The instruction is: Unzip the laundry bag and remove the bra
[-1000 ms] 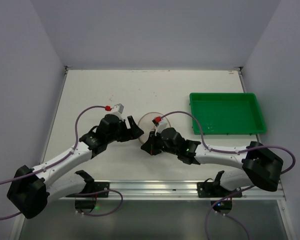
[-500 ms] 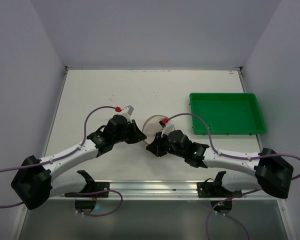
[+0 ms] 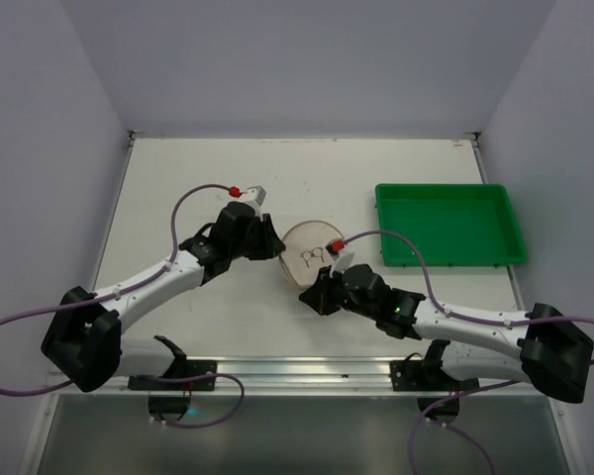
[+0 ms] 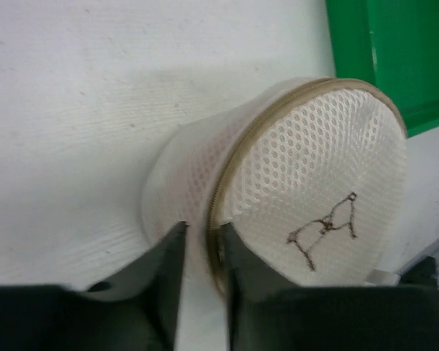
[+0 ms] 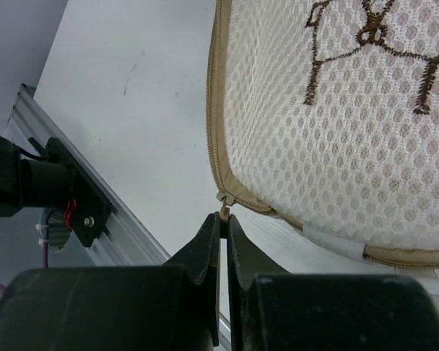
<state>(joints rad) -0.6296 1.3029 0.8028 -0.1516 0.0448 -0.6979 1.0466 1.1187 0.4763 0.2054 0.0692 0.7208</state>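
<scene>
The laundry bag [image 3: 310,251], a round white mesh pouch with a beige zip rim and a bra sketch on its flat face, lies mid-table. My left gripper [image 3: 275,247] is opening at the bag's left edge. In the left wrist view its fingertips [image 4: 177,232] straddle the zip rim and side wall of the laundry bag [image 4: 314,168], and my left gripper [image 4: 201,230] is partly open. My right gripper [image 3: 313,295] is at the bag's near edge. In the right wrist view my right gripper [image 5: 223,219] is shut on the small beige zip pull [image 5: 223,213], with the zip closed. The bra is hidden.
A green rectangular tray [image 3: 450,223] sits at the right, close behind the bag; its corner [image 4: 395,51] shows in the left wrist view. An aluminium rail [image 3: 307,368] runs along the table's near edge, with black clamps on it.
My left gripper has closed and is opening again at the bag's rim after standing open beside it. Both arms have shifted and the bag's sketched face now shows from above. The right gripper stays shut on the pull.
</scene>
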